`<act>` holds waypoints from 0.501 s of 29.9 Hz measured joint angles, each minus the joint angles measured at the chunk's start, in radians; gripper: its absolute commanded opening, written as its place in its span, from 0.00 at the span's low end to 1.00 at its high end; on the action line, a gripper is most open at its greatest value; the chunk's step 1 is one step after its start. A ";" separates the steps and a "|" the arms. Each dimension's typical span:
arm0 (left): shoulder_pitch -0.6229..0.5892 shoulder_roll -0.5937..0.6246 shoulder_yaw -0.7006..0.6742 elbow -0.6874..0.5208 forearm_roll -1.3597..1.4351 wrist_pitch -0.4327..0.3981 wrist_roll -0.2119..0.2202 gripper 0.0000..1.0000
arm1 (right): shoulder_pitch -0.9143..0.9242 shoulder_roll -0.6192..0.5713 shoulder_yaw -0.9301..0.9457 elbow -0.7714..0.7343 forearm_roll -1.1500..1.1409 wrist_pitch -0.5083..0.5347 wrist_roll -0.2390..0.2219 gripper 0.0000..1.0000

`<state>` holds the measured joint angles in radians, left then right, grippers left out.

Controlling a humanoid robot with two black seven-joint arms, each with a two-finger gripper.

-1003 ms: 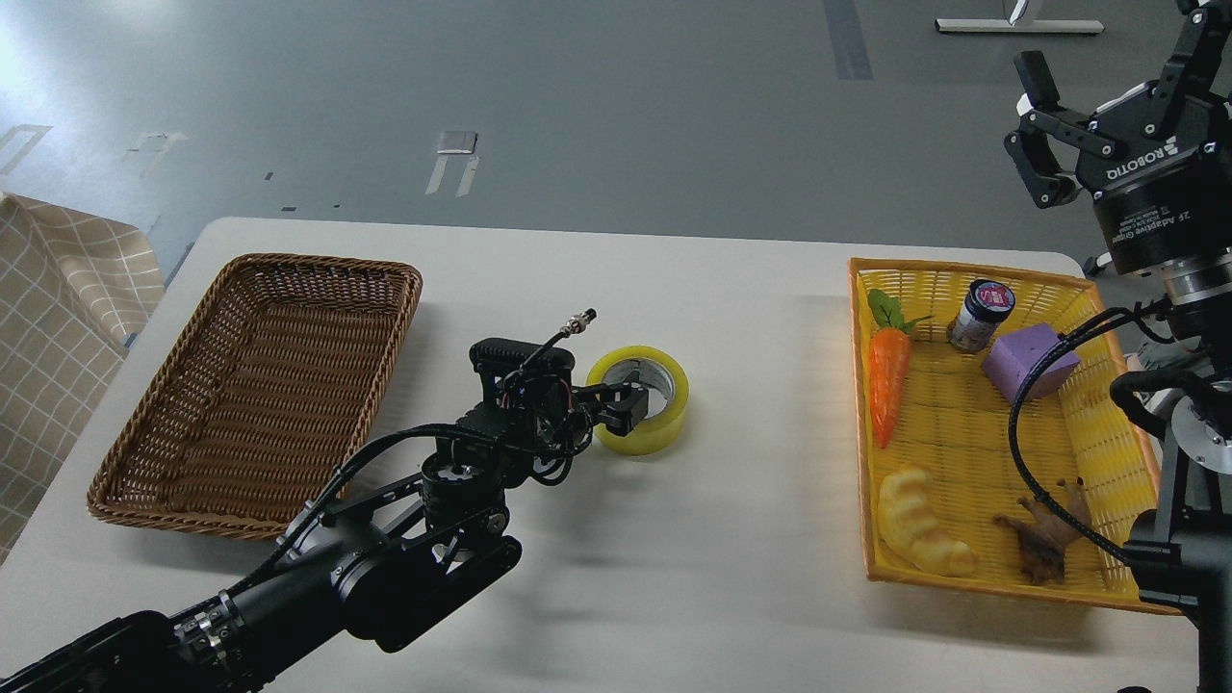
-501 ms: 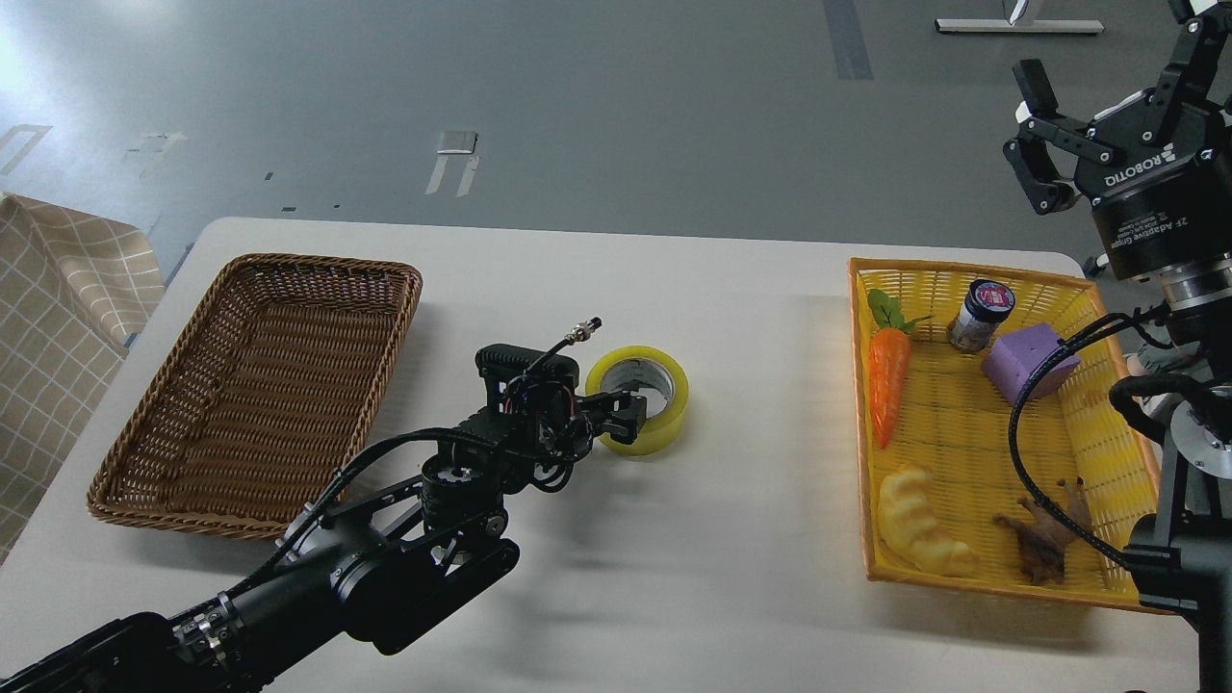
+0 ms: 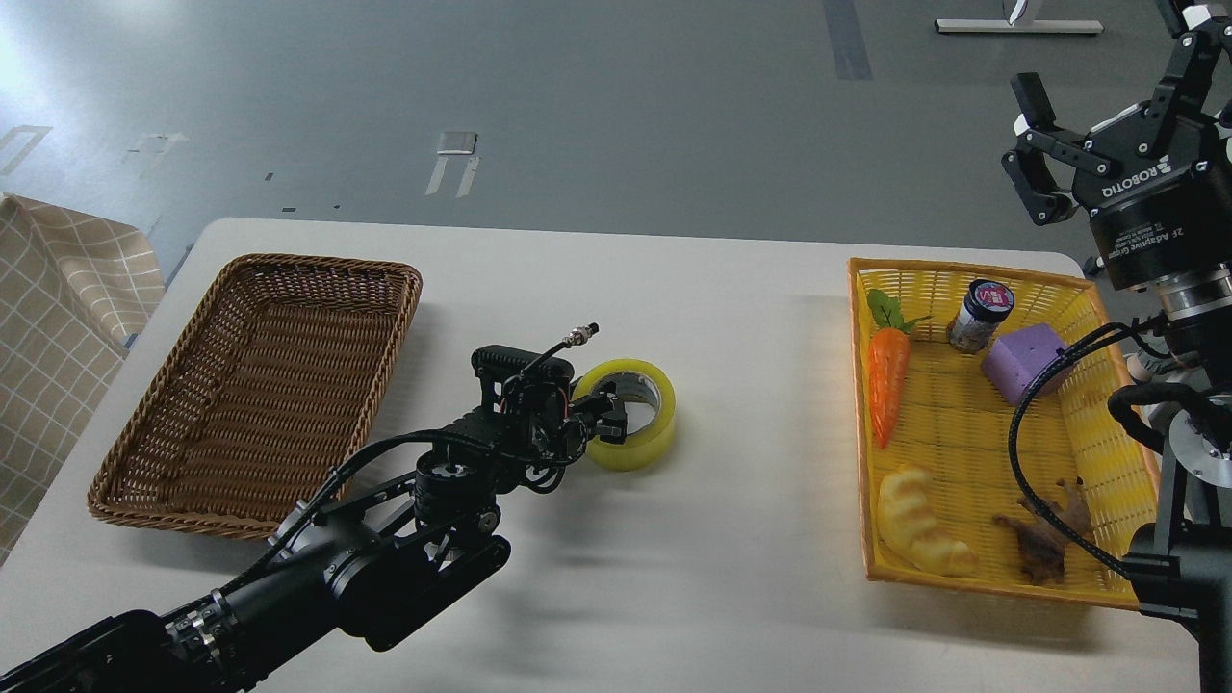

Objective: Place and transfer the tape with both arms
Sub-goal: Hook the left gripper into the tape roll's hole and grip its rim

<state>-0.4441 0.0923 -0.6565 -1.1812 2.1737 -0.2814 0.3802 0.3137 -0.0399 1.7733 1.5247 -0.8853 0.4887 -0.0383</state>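
The tape (image 3: 647, 441), a yellow translucent roll with a grey-white core, lies flat near the middle of the white table (image 3: 731, 318). My left gripper (image 3: 608, 420) reaches in from the lower left. It is shut on the roll's near-left wall, with one finger inside the core and one outside. My right gripper (image 3: 1107, 56) is open and empty. It is raised high at the upper right, above the far corner of the yellow basket (image 3: 962, 582) and far from the tape.
An empty brown wicker basket (image 3: 125, 462) lies at the left. The yellow basket holds a carrot toy (image 3: 887, 380), a small jar (image 3: 980, 314), a purple block (image 3: 1026, 361), a pale croissant toy (image 3: 919, 527) and a brown figure (image 3: 1044, 539). A checked cloth (image 3: 58, 318) hangs at the far left.
The tape has shifted a little to the left and toward me together with my left gripper. My right gripper has sunk slightly and stays open.
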 measured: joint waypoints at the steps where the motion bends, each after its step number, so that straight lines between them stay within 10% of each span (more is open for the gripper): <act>1: 0.000 0.000 0.000 0.000 -0.001 -0.003 0.000 0.24 | 0.000 0.000 0.000 0.000 0.000 0.000 0.000 1.00; 15: -0.039 0.034 -0.004 -0.016 -0.117 -0.017 -0.002 0.01 | -0.012 0.000 0.000 -0.020 -0.001 0.000 0.000 1.00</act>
<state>-0.4831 0.1260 -0.6603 -1.1970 2.0563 -0.2986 0.3779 0.3012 -0.0399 1.7733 1.5050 -0.8867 0.4887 -0.0383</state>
